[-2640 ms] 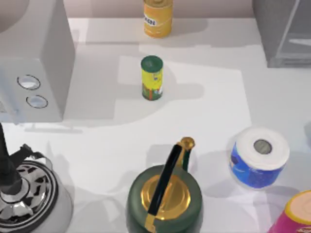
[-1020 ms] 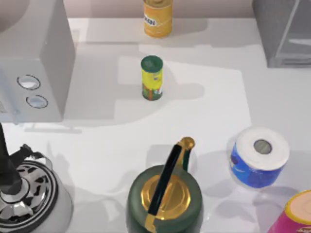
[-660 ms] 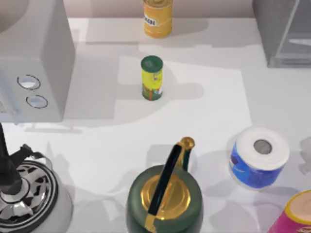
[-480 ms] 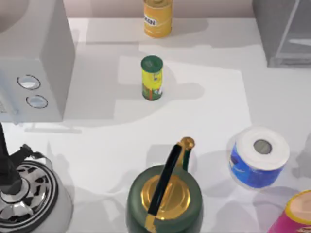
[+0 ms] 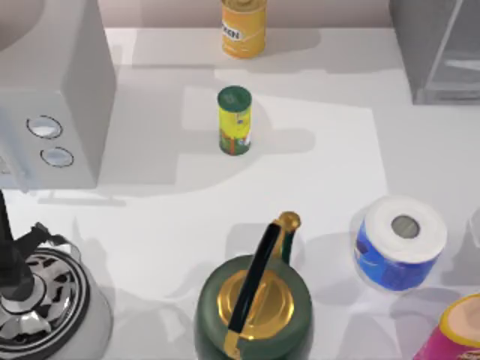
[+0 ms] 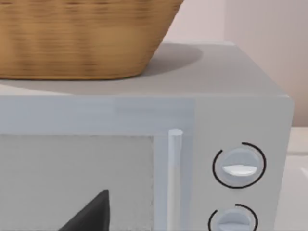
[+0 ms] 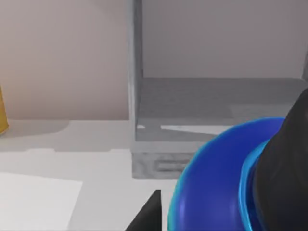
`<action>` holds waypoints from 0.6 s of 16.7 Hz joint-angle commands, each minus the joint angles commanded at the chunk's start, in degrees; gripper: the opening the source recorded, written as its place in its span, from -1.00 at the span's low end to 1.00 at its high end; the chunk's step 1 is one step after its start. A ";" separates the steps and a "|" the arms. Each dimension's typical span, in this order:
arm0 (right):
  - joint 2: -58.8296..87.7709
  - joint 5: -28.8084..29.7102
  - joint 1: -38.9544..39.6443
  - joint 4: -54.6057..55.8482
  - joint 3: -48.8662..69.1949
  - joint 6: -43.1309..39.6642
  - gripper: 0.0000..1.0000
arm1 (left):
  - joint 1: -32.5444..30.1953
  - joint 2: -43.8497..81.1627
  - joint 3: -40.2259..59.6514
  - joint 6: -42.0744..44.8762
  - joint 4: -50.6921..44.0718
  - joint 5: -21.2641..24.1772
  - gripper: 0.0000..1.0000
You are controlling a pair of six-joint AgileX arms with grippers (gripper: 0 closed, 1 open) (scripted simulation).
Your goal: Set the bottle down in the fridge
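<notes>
The bottle [image 7: 216,178] is a bright blue rounded container with a cyan rim, close up in the right wrist view. My right gripper [image 7: 216,209] is shut on it, one dark finger [image 7: 284,187] against its side and the other fingertip [image 7: 150,214] on the opposite side. Beyond it stands the fridge [image 7: 202,103], a grey box with its shelf floor facing the bottle. In the top view the fridge [image 5: 420,45] sits at the back right corner with its front open. My left gripper [image 6: 91,216] hangs in front of the microwave.
A grey microwave [image 5: 52,90] with two knobs stands at the left, a wicker basket [image 6: 82,38] on it. A yellow can with green lid [image 5: 234,120] and an orange-yellow can [image 5: 243,26] stand mid-back. A green kettle [image 5: 255,300], paper roll [image 5: 401,240], pink can [image 5: 459,334] and silver kettle [image 5: 37,296] line the front.
The objects on the table have not moved. Only a faint shadow at the table's right edge has shifted.
</notes>
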 joint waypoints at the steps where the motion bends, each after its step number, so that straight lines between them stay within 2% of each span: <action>1: 0.00 0.00 0.00 0.00 0.00 0.00 -0.98 | 0.00 0.00 0.00 0.00 0.00 0.00 1.00; 6: 3.79 -0.53 -1.02 2.67 2.43 -0.26 -0.98 | 0.00 0.00 0.00 0.00 0.00 0.00 1.00; 10: 16.93 -2.15 -3.36 10.71 9.41 -0.65 -0.98 | 0.00 0.00 0.00 0.00 0.00 0.00 1.00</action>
